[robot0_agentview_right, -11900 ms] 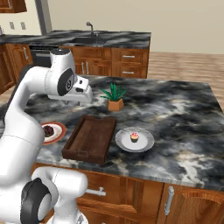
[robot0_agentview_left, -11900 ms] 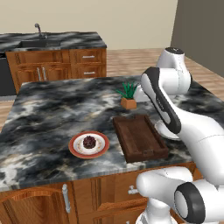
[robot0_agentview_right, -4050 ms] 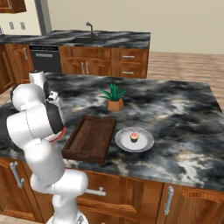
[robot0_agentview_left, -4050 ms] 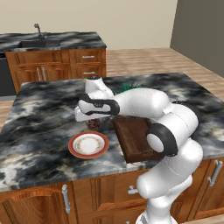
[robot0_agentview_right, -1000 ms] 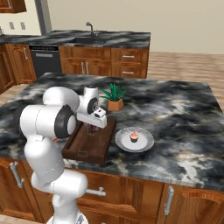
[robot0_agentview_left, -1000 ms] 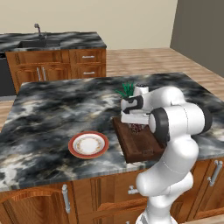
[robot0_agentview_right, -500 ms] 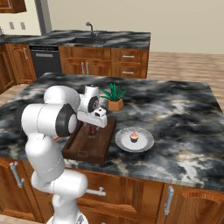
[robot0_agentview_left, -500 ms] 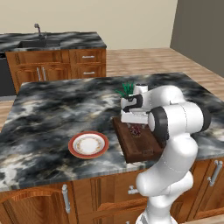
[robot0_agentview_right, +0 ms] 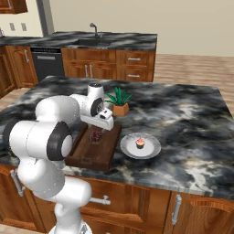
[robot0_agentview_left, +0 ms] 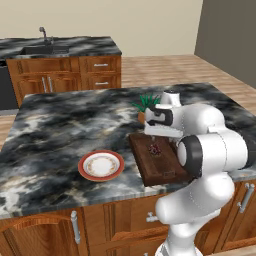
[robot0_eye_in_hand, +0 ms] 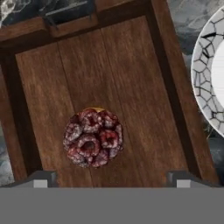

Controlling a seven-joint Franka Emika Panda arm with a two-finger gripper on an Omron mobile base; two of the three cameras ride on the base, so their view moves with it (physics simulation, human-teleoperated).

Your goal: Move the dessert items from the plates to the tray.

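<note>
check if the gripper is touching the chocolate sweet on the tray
Apart. In the hand view the gripper has its two fingertips spread wide, with bare tray wood between each tip and the chocolate sweet.

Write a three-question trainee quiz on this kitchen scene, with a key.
1. True or false: the chocolate sweet lies on the tray.
2. Where is the cupcake? A) on the whitish plate B) on the tray C) on the red-rimmed plate
3. Fill in: the gripper above the sweet is ____.

Key: 1 true; 2 A; 3 open.
</note>
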